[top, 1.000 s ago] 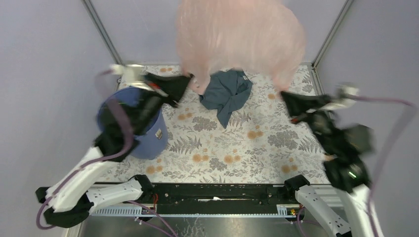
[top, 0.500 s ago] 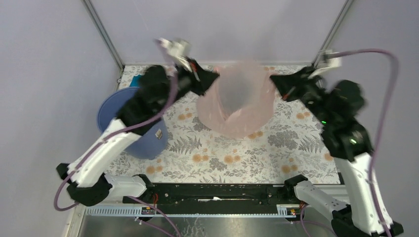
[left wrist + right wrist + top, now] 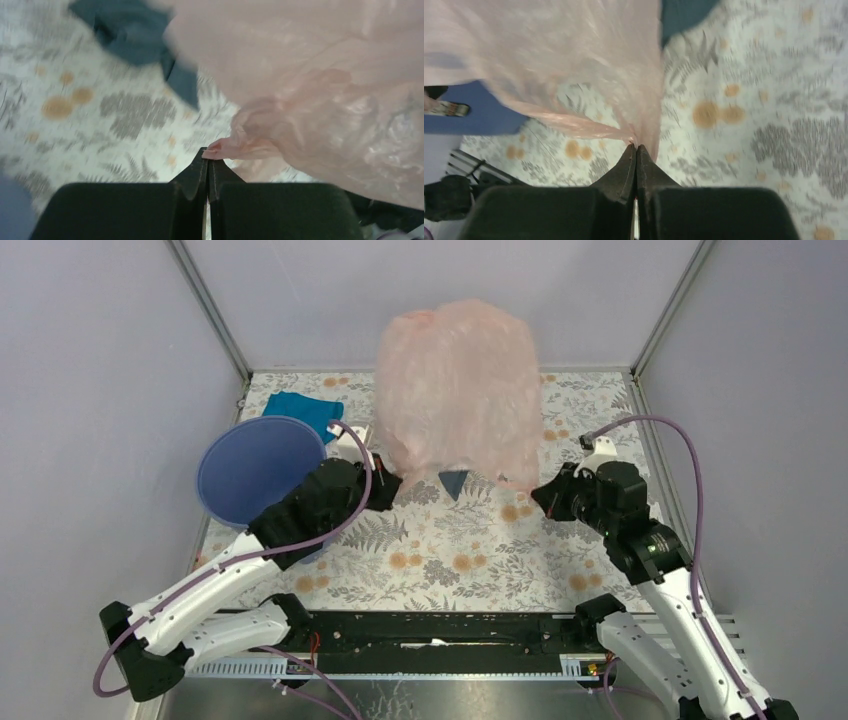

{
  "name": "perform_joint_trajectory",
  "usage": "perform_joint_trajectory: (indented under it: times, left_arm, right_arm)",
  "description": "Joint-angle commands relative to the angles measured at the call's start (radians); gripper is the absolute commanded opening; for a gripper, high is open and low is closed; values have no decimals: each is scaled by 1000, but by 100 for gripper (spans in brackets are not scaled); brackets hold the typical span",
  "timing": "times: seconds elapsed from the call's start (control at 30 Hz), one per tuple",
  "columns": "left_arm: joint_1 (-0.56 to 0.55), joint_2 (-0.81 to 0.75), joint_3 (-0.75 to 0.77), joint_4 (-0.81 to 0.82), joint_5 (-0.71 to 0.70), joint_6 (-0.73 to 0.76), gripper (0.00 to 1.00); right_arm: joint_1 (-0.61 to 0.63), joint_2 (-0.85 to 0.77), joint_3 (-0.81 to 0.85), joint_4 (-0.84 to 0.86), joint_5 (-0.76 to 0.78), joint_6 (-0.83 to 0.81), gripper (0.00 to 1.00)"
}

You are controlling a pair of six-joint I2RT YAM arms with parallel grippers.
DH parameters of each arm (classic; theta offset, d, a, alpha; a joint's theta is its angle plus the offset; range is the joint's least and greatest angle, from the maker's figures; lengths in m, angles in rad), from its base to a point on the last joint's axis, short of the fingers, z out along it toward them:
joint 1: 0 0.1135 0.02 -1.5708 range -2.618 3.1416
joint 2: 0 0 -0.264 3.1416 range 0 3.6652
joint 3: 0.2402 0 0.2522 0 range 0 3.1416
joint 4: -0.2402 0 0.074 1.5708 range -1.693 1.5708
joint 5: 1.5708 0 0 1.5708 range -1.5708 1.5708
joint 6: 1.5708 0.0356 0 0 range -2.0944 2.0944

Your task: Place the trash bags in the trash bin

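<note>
The pale pink film trash bag [image 3: 458, 390] billows up, puffed with air, above the middle of the table. My left gripper [image 3: 388, 487] is shut on its lower left edge, which shows pinched at my left fingertips [image 3: 216, 154]. My right gripper [image 3: 540, 498] is shut on its lower right edge, the film [image 3: 574, 60] rising from the tips. The blue-violet trash bin [image 3: 258, 468] stands upright and open at the left, beside my left arm. It shows in the right wrist view [image 3: 474, 107] too.
A grey-blue garment [image 3: 452, 481] lies under the bag, only a corner showing; more shows in the left wrist view [image 3: 135, 32]. A teal cloth [image 3: 302, 410] lies behind the bin. The floral table cover [image 3: 560, 550] spans the table, and metal posts stand at the back corners.
Both grippers have come down and toward the near side with the bag. The bag, held high a second ago, is now lower. The left arm has uncovered the bin.
</note>
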Motion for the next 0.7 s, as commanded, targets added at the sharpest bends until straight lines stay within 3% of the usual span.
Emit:
perform_joint_trajectory:
  times: [0.0, 0.43, 0.67]
  left_arm:
    - [3, -92, 57, -16, 4, 0, 0]
    - [1, 95, 457, 46, 240, 15, 0]
    - [0, 169, 497, 101, 347, -32, 0]
  right_arm:
    - [3, -59, 90, -1, 11, -4, 0]
    - [3, 95, 386, -23, -88, -73, 0]
    - [3, 144, 395, 43, -159, -52, 0]
